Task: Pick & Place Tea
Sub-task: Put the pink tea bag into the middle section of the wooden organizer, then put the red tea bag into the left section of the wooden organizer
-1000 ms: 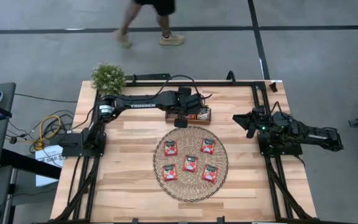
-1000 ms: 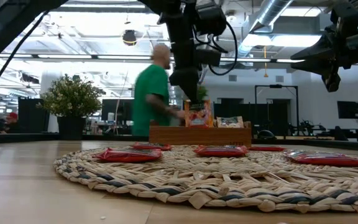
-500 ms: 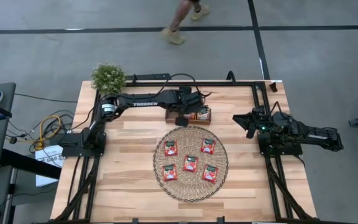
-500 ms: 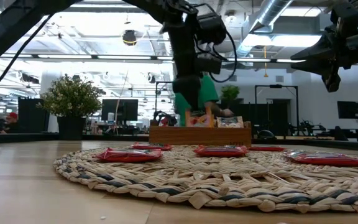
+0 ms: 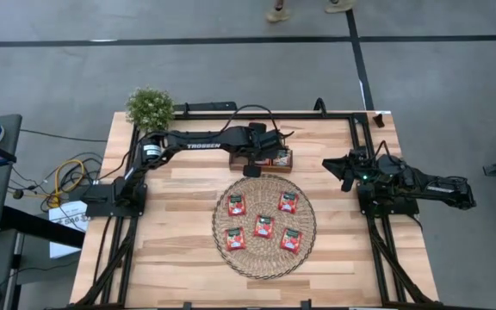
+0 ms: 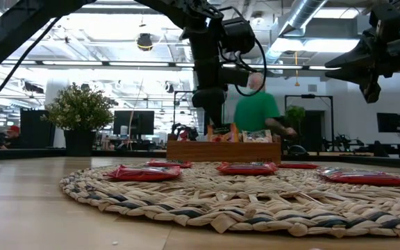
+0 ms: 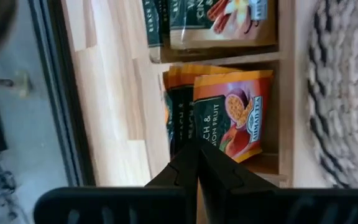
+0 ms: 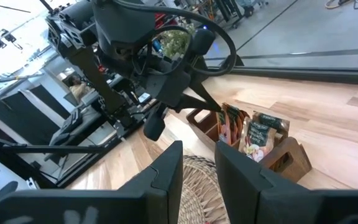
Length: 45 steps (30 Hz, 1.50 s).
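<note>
The left gripper (image 5: 251, 164) hangs over the wooden tray (image 5: 284, 161) at the far edge of the round woven mat (image 5: 264, 226), its two fingers closed on an orange tea sachet that it is lowering into the tray. In the left wrist view the closed fingertips (image 7: 197, 163) sit right at the edge of the orange tea sachet (image 7: 232, 112), held upright over the tray's middle slot, with darker sachets (image 7: 219, 22) packed upright in the neighbouring slot. Five more red-orange sachets (image 5: 263, 226) lie flat on the mat, on the near side of the tray, well apart from one another. That is the relation the next pick likely hinges on: the loose tea lies just toward the robot's side from the left gripper, flat rather than upright, so the fingers would need to part and come down over a sachet's edge. The left arm is clearly the nearer one. The right gripper (image 5: 348, 171) waits off to the right side of the table, well apart from mat and tray, its fingers (image 8: 166, 163) standing partly apart and holding nothing. A person in a green top (image 6: 258, 111) passes in the room behind the table, nowhere near the work.
</note>
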Motion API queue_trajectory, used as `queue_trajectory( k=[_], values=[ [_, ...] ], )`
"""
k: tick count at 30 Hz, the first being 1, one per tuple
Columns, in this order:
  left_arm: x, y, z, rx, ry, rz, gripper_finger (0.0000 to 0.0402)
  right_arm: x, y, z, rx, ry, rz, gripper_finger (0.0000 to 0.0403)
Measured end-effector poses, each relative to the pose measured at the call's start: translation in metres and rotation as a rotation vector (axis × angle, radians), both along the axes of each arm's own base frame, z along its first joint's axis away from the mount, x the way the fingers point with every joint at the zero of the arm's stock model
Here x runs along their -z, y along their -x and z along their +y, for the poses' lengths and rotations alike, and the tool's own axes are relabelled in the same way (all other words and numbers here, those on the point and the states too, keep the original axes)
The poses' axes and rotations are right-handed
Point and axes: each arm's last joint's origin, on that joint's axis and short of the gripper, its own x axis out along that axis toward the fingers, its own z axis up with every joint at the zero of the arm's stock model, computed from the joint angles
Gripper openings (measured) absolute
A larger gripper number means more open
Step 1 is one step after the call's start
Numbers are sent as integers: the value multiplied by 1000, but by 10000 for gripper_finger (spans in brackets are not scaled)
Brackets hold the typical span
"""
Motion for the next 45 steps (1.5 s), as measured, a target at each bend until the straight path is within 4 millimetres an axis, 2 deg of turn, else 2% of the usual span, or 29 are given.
queue_trajectory(
  k=[18, 22, 29, 32, 34, 36, 38, 42, 45],
  values=[
    [0, -2, -9, 18, 3, -7, 5, 0, 0, 0, 1, 1, 0, 87],
    [0, -2, -9, 14, -13, -2, 34, 0, 0, 0, 1, 1, 0, 87],
    [-1, -1, -9, -10, -84, 23, 112, 0, 0, 0, 1, 1, 0, 87],
    [-11, 1, -13, -33, -161, 51, 131, 0, 0, 0, 1, 1, 0, 87],
    [-27, 7, -20, -49, -160, 53, 137, 0, 0, 0, 1, 1, 0, 87],
    [-44, 15, -32, -51, -77, 54, 138, 0, 0, 0, 1, 1, 1, 87],
    [-57, 24, -44, -43, 113, 62, 138, 0, 0, 0, 3, 1, 0, 87],
    [-69, 38, -59, -43, 567, 77, 136, 0, 0, 0, 2, 1, 0, 87],
    [-69, 42, -62, -82, 686, 101, 136, 0, 0, 0, 2, 1, 0, 87]
  ],
)
